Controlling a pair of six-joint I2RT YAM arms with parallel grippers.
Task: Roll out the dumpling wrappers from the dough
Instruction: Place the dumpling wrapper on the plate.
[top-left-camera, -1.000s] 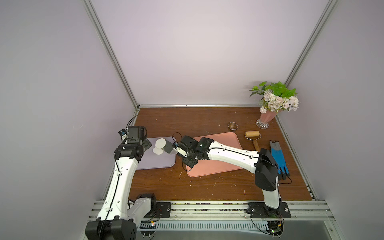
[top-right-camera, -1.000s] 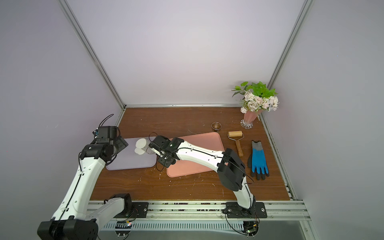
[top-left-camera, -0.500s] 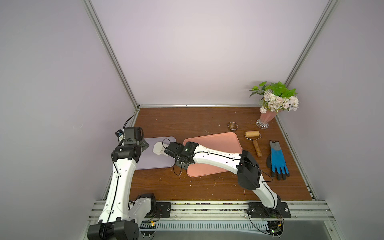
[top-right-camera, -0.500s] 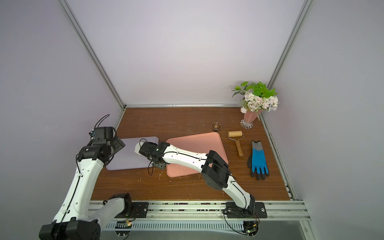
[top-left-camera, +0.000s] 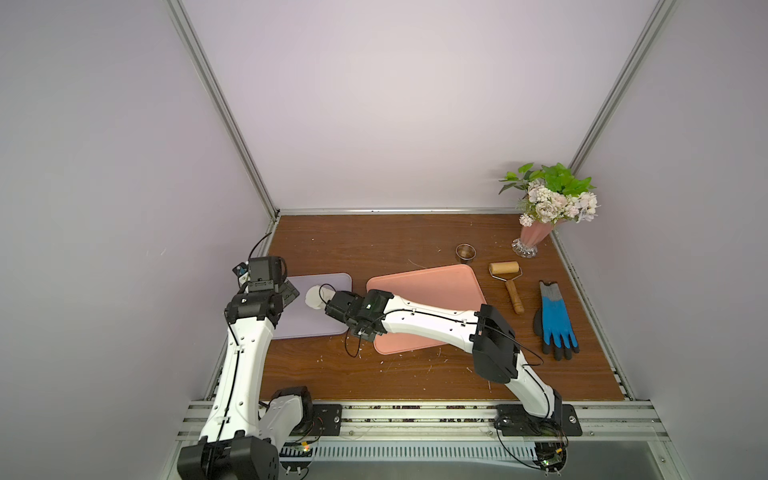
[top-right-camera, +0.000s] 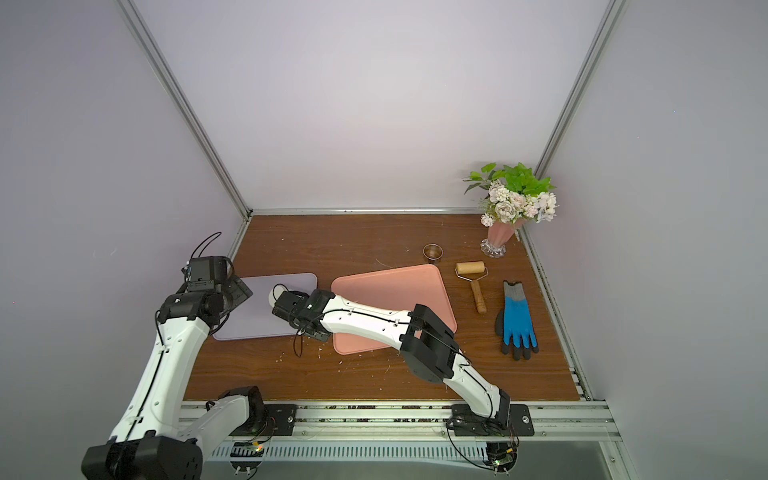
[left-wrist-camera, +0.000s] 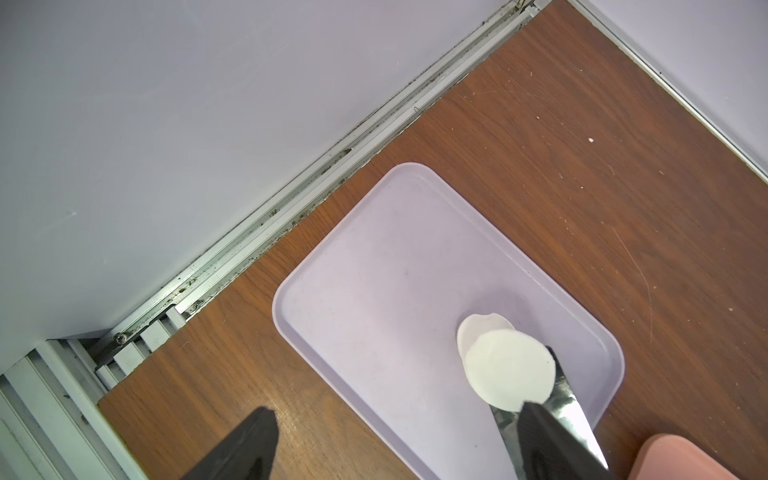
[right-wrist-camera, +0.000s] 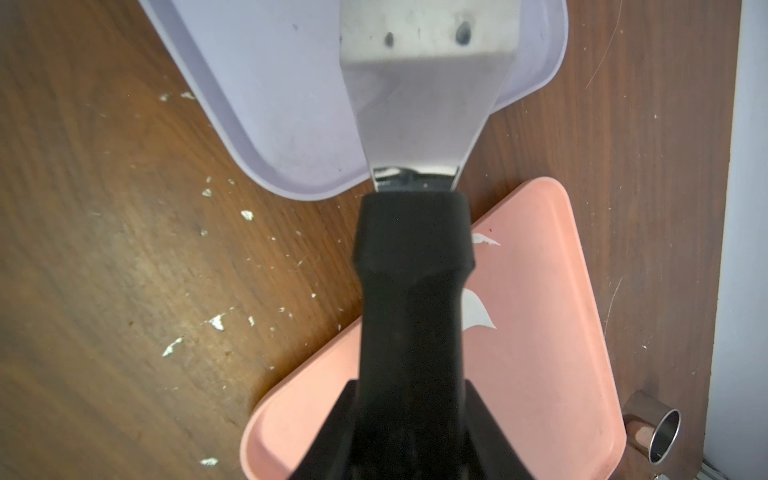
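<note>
- Over the lilac tray (left-wrist-camera: 374, 270), the right end effector (top-left-camera: 334, 306) is clamped on one black-handled spatula (right-wrist-camera: 411, 270).
- Two dumpling wrappers (left-wrist-camera: 509, 368): one rides the steel blade, one lies on the tray beneath it.
- At that tray's edge the left end effector (left-wrist-camera: 395, 415) hangs with jaws spread wide, holding nothing.
- Two white scraps (right-wrist-camera: 476, 311) lie on one pink tray (top-left-camera: 436, 286).
- Beyond are one ring cutter (top-left-camera: 465, 251), one roller (top-left-camera: 504, 268), one glove (top-left-camera: 555, 320) and one flower vase (top-left-camera: 536, 232).
- Brown wooden counter (top-left-camera: 374, 241), lilac walls.
- A second ago the right arm sat nearer the pink tray.
</note>
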